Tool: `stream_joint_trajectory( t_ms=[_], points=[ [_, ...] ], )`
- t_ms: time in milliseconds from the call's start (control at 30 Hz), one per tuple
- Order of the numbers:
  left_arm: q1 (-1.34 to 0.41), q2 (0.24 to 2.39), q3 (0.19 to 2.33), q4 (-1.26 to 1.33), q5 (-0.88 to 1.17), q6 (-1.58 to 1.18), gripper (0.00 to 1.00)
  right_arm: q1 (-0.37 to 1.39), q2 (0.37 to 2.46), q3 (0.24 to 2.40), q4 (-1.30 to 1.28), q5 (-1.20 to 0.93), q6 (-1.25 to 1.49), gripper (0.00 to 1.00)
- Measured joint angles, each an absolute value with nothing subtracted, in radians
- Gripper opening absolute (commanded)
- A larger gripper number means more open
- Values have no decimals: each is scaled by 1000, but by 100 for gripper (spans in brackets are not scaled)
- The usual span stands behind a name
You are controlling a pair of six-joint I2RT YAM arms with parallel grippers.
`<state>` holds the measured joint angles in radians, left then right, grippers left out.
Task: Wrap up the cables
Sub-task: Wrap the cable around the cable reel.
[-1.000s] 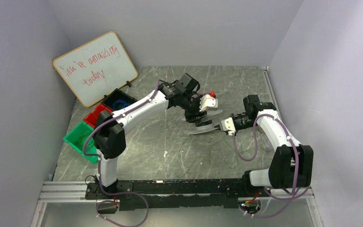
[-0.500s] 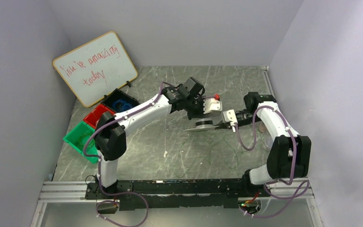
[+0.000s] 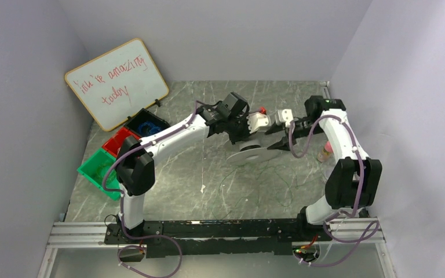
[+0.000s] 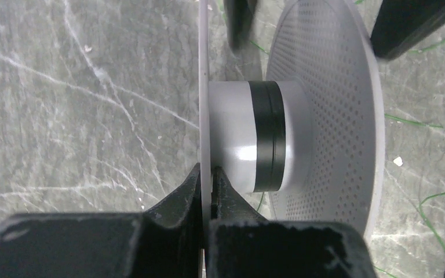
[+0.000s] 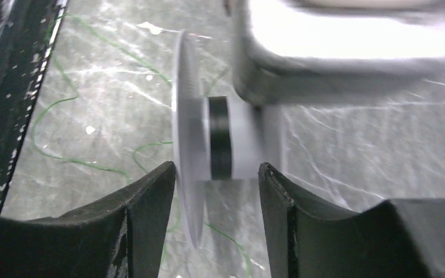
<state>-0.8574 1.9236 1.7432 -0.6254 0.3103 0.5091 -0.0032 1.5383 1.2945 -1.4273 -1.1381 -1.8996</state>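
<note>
A white spool point(image 3: 255, 152) hangs over the table's middle, with two wide flanges and a hub ringed by a dark band point(image 4: 265, 136). My left gripper point(image 3: 244, 137) point(image 4: 206, 179) is shut on the thin edge of one flange point(image 4: 204, 87). The other flange point(image 4: 324, 87) is perforated. My right gripper point(image 3: 274, 141) point(image 5: 217, 179) is open, its fingers on either side of the spool's flange point(image 5: 184, 145) without pressing it. The cables, thin green wire, lie in loose strands on the table below point(image 3: 277, 174) point(image 4: 417, 124) point(image 5: 119, 49).
A whiteboard point(image 3: 117, 81) leans at the back left. Green point(image 3: 100, 168), red point(image 3: 117, 141) and black point(image 3: 145, 123) bins stand along the left side. A small bottle point(image 3: 324, 152) stands by the right wall. The arms' rail point(image 3: 208, 229) runs along the near edge.
My left gripper has shut on the spool's flange. My right gripper has opened, let the spool go, and swung up toward the back. The spool has tilted slightly.
</note>
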Motion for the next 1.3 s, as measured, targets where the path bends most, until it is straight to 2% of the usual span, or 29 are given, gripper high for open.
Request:
stream_joint_trajectory(
  t_ms=[133, 267, 433, 500, 667, 933, 1300],
  points=[
    [-820, 1923, 1743, -616, 307, 411, 3, -54, 1533, 1382, -1357, -1157, -1655, 73],
    [-757, 1909, 1743, -600, 306, 312, 3, -70, 1473, 1365, -1186, -1127, -1341, 75],
    [-669, 1848, 1744, -575, 307, 201, 3, -53, 1278, 1259, -929, -1086, -986, 77],
    [-634, 1816, 1745, -567, 316, 156, 3, -12, 1190, 1201, -826, -1058, -898, 77],
    [-550, 1730, 1749, -559, 346, 7, 2, 215, 1025, 1001, -546, -950, -767, 77],
    [-473, 1657, 1751, -557, 448, -155, 3, 333, 1086, 765, -96, -794, -548, 77],
    [-429, 1654, 1751, -556, 503, -234, 2, 377, 1318, 737, 282, -728, -279, 73]
  ],
)
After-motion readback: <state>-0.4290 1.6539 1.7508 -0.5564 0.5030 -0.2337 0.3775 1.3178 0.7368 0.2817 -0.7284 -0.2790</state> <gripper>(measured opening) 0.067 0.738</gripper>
